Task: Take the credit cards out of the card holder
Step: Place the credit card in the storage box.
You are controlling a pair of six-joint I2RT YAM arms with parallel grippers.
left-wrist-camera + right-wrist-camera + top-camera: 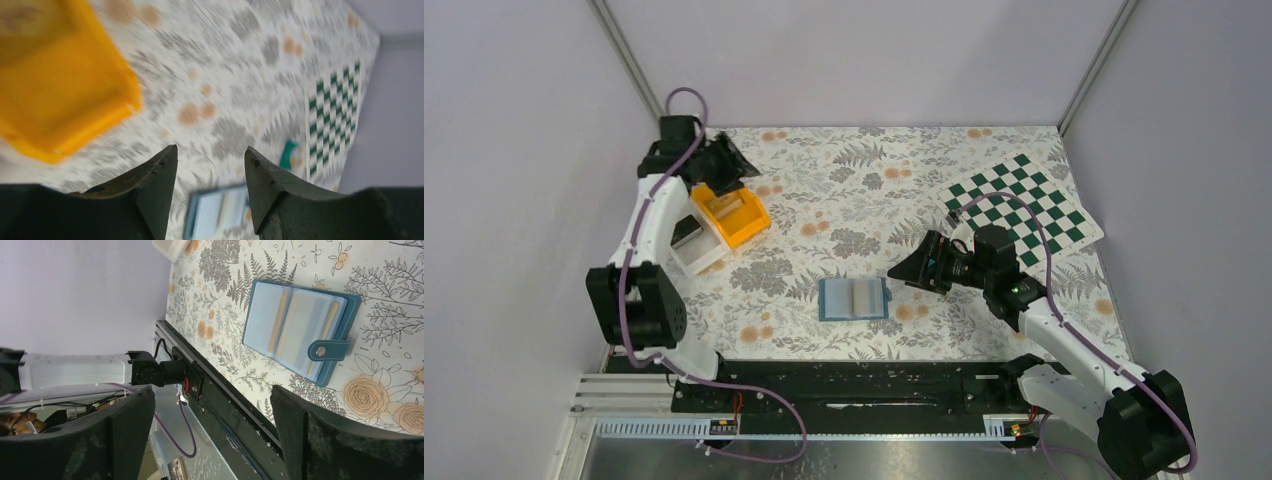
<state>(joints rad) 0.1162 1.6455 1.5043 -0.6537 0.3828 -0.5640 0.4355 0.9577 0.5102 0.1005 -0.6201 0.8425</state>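
Right pincer (pixel 212 430) gapes wide, empty, just right of the card holder (pixel 300 330), which lies open flat on the counter (pixel 854 200). Credit cards (pixel 274 325) sit tucked in its sleeves. Left pincer (pixel 210 150) is apart, empty, far left of the holder. Risk: nothing pins the holder, so a pull likely drags it whole.

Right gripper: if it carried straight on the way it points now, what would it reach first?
Probably the tablecloth beyond the open card holder: the right gripper, open and empty, points nearly level over it, and its wrist view shows the holder just ahead. Depth is unclear; it might touch the holder first.
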